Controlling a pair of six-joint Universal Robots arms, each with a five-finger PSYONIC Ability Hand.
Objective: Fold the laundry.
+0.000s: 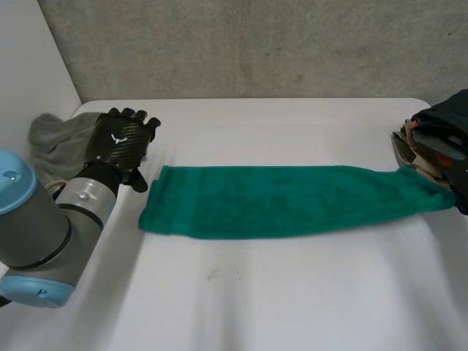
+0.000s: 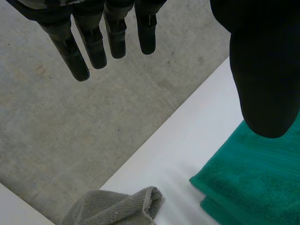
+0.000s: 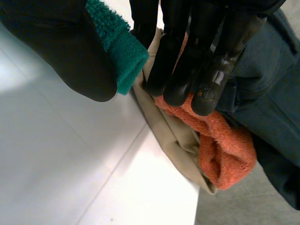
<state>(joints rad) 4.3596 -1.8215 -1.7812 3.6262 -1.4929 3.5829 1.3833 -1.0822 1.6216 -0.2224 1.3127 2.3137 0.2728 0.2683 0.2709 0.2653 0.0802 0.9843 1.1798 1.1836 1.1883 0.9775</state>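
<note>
A green towel (image 1: 292, 201), folded into a long strip, lies across the middle of the white table (image 1: 292, 292). My right hand (image 3: 180, 56) is at the strip's right end, where its thumb and fingers pinch the towel's corner (image 3: 117, 51). My left hand (image 1: 121, 142) hovers just beyond the strip's left end. Its fingers (image 2: 93, 42) are straight and spread and its thumb (image 2: 262, 70) stands apart. It holds nothing, and the towel's left end (image 2: 253, 183) lies below the thumb.
A grey towel (image 1: 58, 139) lies crumpled at the table's back left corner, beside my left hand. A pile of laundry (image 1: 439, 139) sits at the right edge: an orange cloth (image 3: 225, 140), a beige one (image 3: 173, 136) and dark blue fabric (image 3: 267, 93), right under my right hand.
</note>
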